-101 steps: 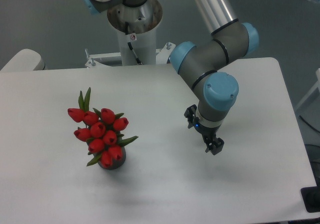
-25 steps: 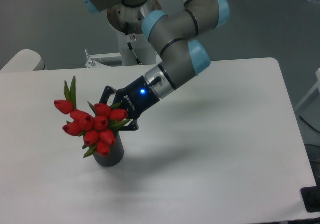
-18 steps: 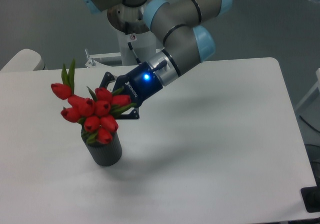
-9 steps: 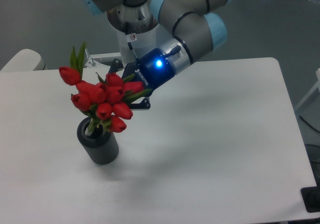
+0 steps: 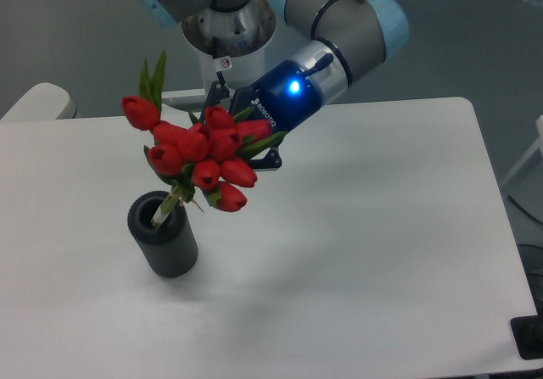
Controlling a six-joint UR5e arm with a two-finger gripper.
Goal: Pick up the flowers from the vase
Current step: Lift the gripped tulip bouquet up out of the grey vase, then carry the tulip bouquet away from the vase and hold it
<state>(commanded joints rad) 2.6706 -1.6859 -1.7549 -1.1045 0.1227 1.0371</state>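
Gripper pinches flowers from side, bunch tilted above vase; stem tips at vase mouth, nearly free.

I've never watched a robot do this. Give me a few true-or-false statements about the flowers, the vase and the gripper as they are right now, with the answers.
1. The gripper is closed on the flowers. True.
2. The flowers are completely clear of the vase. False: the pale stem ends still dip into its mouth.
3. The vase lies tipped over on the table. False: it stands upright.
4. The tulip buds are red. True.
5. A blue light glows on the arm near the gripper. True.
6. The vase is white. False: it is dark grey, almost black.
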